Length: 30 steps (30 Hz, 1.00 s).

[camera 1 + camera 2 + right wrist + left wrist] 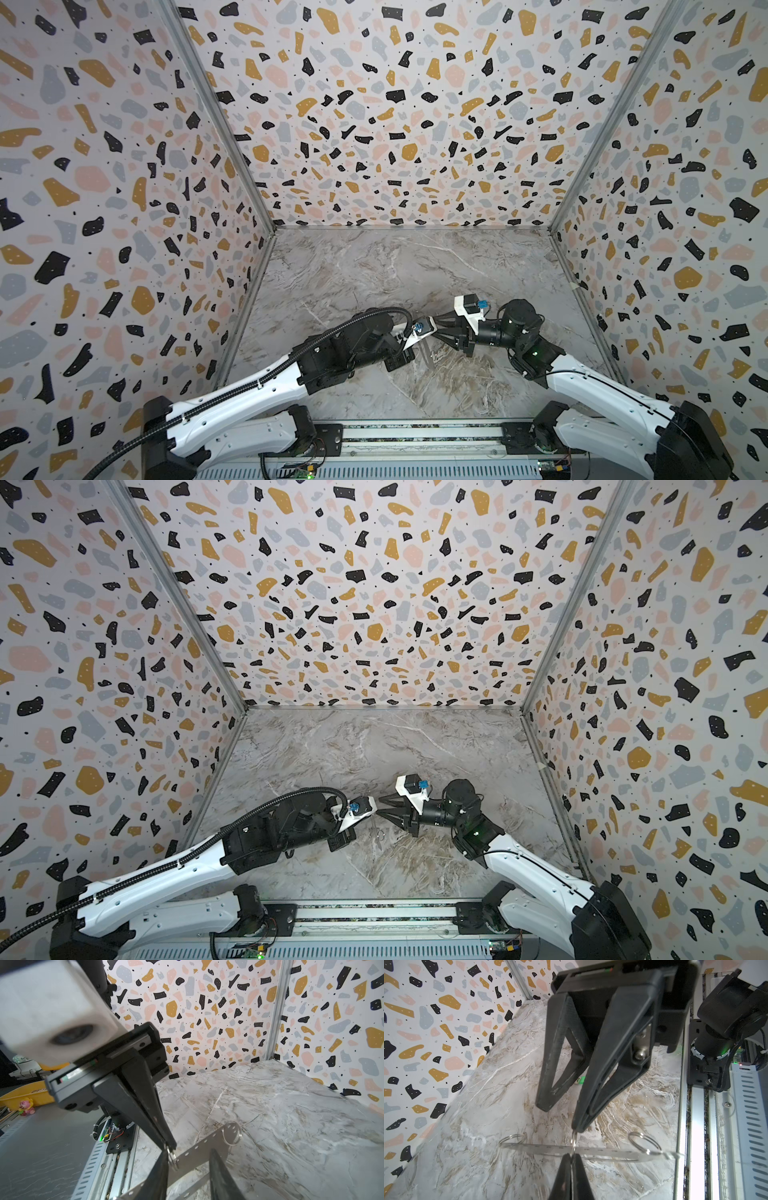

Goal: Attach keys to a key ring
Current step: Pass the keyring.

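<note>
**Hands meeting at the key ring**

In a top view, the right hand (435, 326) is hanging above the marbled surface (374, 270), jaws apart.

Left wrist view: the left hand (572, 1156) is pinching the middle wire ring (573, 1142) of three on the flat, perforated, silvery key ring (602, 1152). The long axis is lying crosswise to both hands. One green key (581, 1080) is lying beyond.

Right wrist view: the strip is passing behind the right fingers (220, 1174).

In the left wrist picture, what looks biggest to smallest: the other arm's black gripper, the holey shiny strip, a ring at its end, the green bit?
right gripper, by far
shiny strip
end ring
green key, only a bit shows behind the gripper
</note>
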Each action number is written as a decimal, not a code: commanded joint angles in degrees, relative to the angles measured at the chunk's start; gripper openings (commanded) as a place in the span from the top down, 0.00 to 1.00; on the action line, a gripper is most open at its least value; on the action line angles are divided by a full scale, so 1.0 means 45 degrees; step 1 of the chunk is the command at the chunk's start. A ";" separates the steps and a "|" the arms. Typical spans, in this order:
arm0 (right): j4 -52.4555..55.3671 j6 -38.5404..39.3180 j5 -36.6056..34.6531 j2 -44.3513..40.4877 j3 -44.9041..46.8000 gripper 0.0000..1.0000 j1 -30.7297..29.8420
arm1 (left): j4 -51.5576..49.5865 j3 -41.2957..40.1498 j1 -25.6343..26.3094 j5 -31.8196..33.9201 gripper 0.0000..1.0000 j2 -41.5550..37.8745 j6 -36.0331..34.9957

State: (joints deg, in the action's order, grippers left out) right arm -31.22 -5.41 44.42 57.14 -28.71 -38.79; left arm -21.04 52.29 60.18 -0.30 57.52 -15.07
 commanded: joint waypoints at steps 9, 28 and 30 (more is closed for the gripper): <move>-0.0078 -0.0014 0.0792 -0.0668 0.0540 0.72 -0.0017 | -0.1309 0.1303 0.0059 -0.0578 1.00 0.0851 -0.0650; 0.0218 0.0426 0.0591 -0.0134 0.0347 0.78 -0.0409 | -0.0915 0.1211 0.0044 -0.0555 1.00 0.0754 -0.0772; 0.0229 0.0479 0.0596 -0.0021 0.0291 0.79 -0.0461 | -0.0884 0.1211 0.0044 -0.0559 1.00 0.0774 -0.0751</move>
State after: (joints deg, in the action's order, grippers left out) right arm -30.39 -4.08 46.85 56.88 -25.87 -40.38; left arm -27.00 56.16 60.18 -2.52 61.67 -18.04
